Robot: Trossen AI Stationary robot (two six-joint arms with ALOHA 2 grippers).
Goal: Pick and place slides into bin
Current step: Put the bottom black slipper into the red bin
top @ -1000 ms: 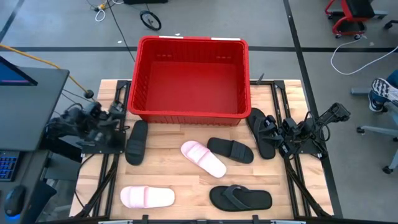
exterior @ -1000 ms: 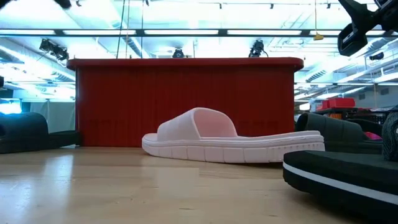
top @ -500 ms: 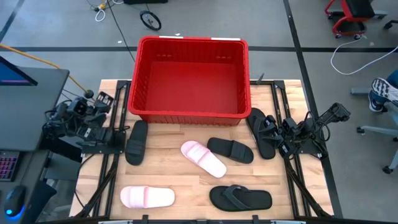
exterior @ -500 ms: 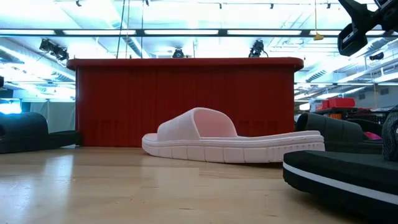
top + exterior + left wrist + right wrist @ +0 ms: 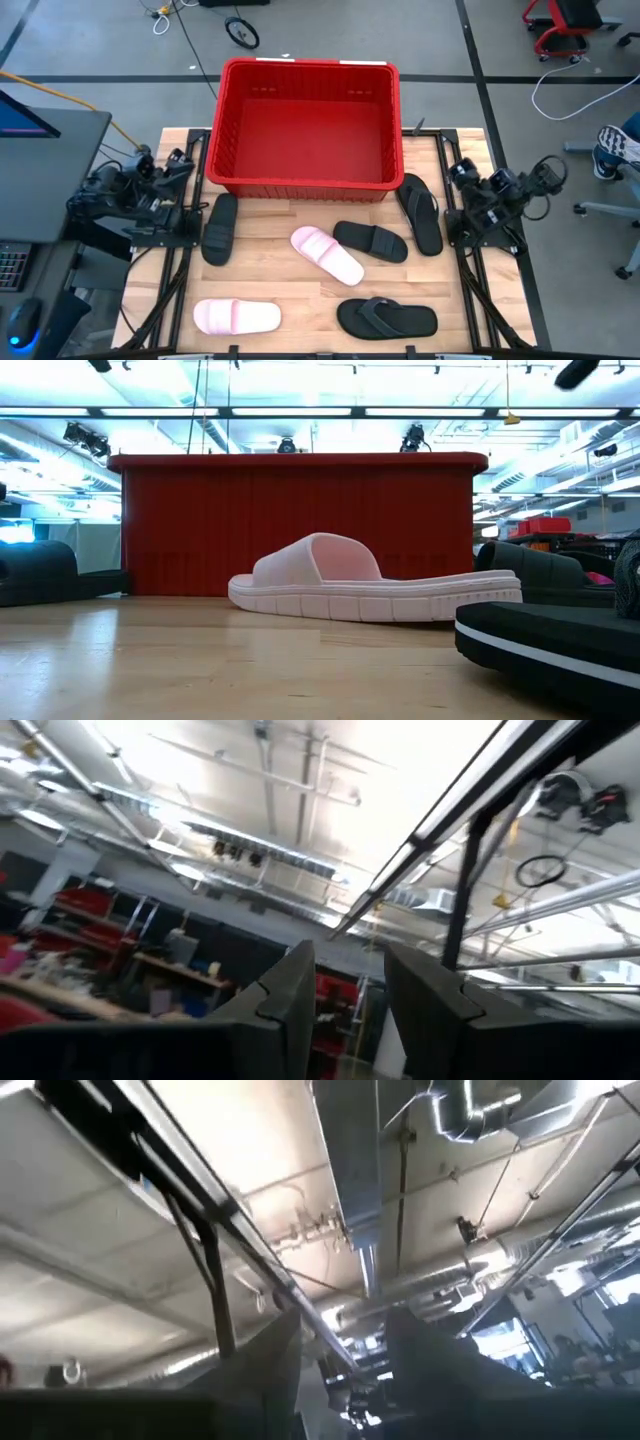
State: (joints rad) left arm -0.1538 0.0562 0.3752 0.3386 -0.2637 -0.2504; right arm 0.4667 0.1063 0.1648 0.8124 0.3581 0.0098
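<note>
The red bin (image 5: 308, 178) stands at the table's far middle. Six slides lie flat on their soles in front of it: a black wide-band one (image 5: 220, 228) at the left, a pink one (image 5: 327, 254) in the middle, a black one (image 5: 371, 241) beside it, a black flip-flop (image 5: 420, 212) at the right, a pink one (image 5: 236, 317) and a black flip-flop (image 5: 387, 318) near the front edge. My left gripper (image 5: 183, 160) is raised at the bin's left, open and empty, pointing up (image 5: 350, 1010). My right gripper (image 5: 458, 170) is raised at the bin's right, open and empty (image 5: 345, 1370).
Black frame rails run along both table sides under the arms. The low view shows the middle pink slide (image 5: 340, 580) in front of the bin's wall (image 5: 300, 520), and a black sandal (image 5: 550, 640) close at the right. Bare wood lies between the slides.
My right gripper has risen from high above the right black flip-flop and gone toward the table's far right, tipping upward. My left gripper has barely moved. No slide has moved.
</note>
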